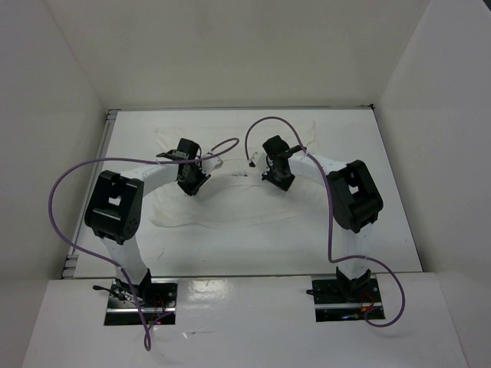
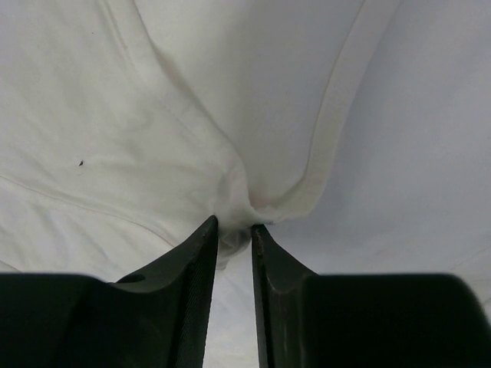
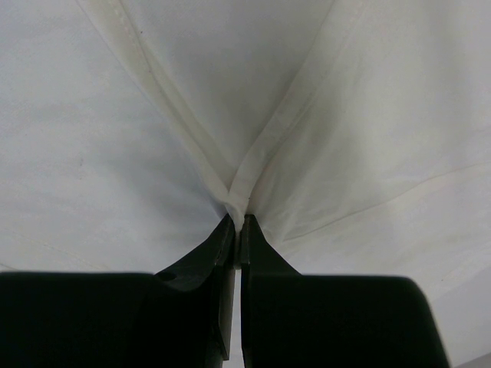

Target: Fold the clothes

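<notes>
Robot lab booth — white walls (image 1: 230,46), bolted arms (image 1: 115,207)

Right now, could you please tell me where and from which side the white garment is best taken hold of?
Probably the stitched hem of the garment, coming straight down from above: it lies flat on the table, so only a pinched-up ridge gives purchase. The right gripper is shut on such a ridge; the left gripper has its jaws narrowly apart around another.
</notes>
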